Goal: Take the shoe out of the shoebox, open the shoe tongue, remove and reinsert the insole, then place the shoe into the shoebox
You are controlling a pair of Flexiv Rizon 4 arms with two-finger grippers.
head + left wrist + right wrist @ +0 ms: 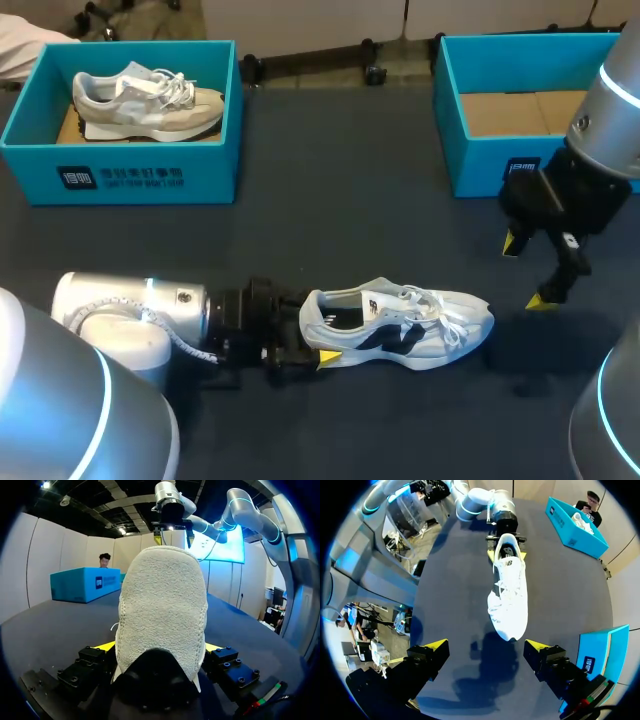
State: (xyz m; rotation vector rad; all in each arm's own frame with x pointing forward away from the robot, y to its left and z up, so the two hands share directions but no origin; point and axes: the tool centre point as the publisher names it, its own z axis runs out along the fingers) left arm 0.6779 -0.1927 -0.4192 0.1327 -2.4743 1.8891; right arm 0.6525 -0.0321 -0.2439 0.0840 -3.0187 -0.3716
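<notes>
Dark table [300, 230]: white shoe [400, 325] lies near 6 o'clock, toe toward 3, out of its box. Heel clamped by left gripper [310, 335]. At 2 o'clock off the toe hangs right gripper [525, 272], jaws apart, empty. At 1 o'clock, shoebox [475, 165], empty. Judged: removal done; tongue, insole and return pending.

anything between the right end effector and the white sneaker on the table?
Nothing visible. Only bare dark table lies between the open right end effector and the toe of the white mesh sneaker. The left end effector grips the heel, at the opposite end.
</notes>
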